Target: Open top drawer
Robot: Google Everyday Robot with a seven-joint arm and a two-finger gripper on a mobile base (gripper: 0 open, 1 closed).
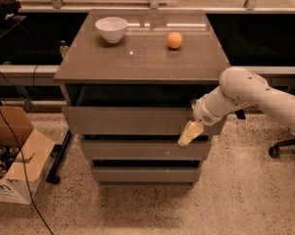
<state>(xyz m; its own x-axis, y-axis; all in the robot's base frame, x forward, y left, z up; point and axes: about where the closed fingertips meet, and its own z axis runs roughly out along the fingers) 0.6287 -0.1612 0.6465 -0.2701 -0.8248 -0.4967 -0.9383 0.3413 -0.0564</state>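
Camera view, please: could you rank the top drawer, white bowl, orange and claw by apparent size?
1. top drawer, front panel.
2. white bowl.
3. claw, at the drawer's lower right edge, and orange: roughly alike, and the claw is nearer, so unranked.

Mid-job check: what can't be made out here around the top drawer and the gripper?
- Camera view: top drawer interior, dark under the countertop overhang; contents unseen.
- Camera view: whether the gripper, at the drawer front's lower right corner, actually touches it; the single angle hides contact.
- Camera view: the arm runs off the right edge; base unseen.
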